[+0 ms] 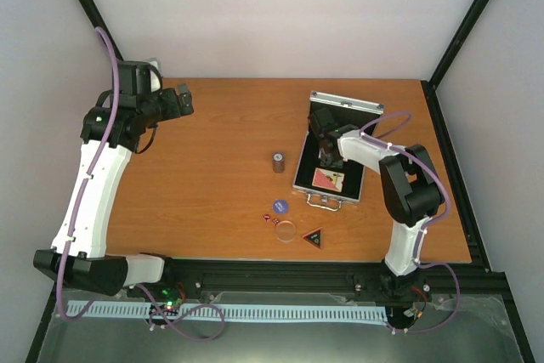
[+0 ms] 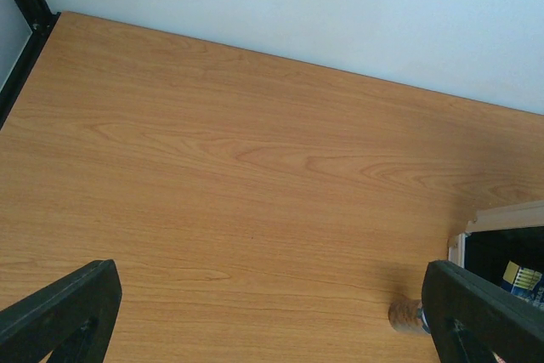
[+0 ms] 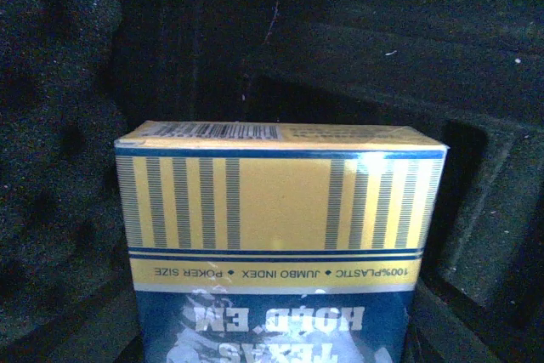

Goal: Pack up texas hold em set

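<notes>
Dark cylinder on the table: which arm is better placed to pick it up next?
Probably left: the left gripper is open and empty, while the right gripper is inside the small silver metal case at the blue-gold card deck.

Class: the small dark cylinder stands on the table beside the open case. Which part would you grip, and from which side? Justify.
Grip the cylinder across its curved wall, near the top, coming straight down from above. It stands upright on a flat end on the table, so opposite sides are exposed, and nothing touches it; the case sits apart.
</notes>
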`<state>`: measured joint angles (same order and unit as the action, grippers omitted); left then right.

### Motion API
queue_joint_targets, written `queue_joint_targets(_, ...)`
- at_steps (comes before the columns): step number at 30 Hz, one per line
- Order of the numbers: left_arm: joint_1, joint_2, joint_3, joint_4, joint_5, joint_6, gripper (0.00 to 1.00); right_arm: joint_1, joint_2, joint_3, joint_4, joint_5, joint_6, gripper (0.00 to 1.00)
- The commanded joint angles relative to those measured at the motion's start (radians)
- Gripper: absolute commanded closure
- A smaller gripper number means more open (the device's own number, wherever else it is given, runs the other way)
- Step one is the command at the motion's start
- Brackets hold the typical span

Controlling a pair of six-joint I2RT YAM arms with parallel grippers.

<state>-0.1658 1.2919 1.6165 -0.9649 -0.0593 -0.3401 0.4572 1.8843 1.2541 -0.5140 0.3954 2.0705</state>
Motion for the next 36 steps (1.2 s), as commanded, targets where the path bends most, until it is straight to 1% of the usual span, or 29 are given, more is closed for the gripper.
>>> queue_joint_targets(1,-0.005,0.001,0.01,0.01,0.006,0.004,0.0,-0.018,0.009,0.0,0.03,0.018,0.174,0.63)
queue_joint_targets(2,-0.005,-0.001,0.011,0.011,0.006,0.003,0.0,-0.02,0.009,0.001,0.031,0.021,0.177,0.6)
queue_joint_targets(6,-0.005,-0.004,0.011,0.012,0.007,0.006,0.0,-0.028,0.01,-0.002,0.035,0.02,0.182,0.56)
queue_joint_targets(9,-0.005,-0.006,0.007,0.011,0.006,0.008,0.0,-0.031,0.014,-0.002,0.032,0.012,0.189,0.48)
queue_joint_targets(11,-0.004,-0.007,0.003,0.011,0.006,0.008,0.0,-0.031,0.017,-0.004,0.038,0.001,0.193,0.38)
queue_joint_targets(15,-0.005,-0.008,0.007,0.01,0.013,0.012,0.0,-0.031,0.021,-0.008,0.054,-0.003,0.2,0.33)
queue_joint_targets(18,-0.005,-0.01,0.009,0.011,0.011,0.015,0.0,-0.032,0.026,-0.006,0.059,-0.002,0.218,0.25)
queue_joint_targets(19,-0.005,-0.01,0.008,0.01,0.013,0.017,0.0,-0.031,0.029,-0.004,0.061,-0.001,0.222,0.18)
queue_joint_targets(20,-0.005,-0.009,0.009,0.01,0.015,0.017,0.0,-0.032,0.032,-0.002,0.064,-0.004,0.226,0.16)
queue_joint_targets(27,-0.005,-0.008,0.01,0.01,0.018,0.022,0.0,-0.032,0.03,0.015,0.059,-0.009,0.224,0.13)
queue_joint_targets(32,-0.004,-0.011,0.015,0.012,0.024,0.021,0.0,-0.032,-0.002,0.047,0.017,-0.033,0.176,0.11)
queue_joint_targets(36,-0.004,-0.019,0.009,0.016,0.026,0.017,0.0,-0.031,-0.053,0.054,0.001,-0.075,0.109,0.12)
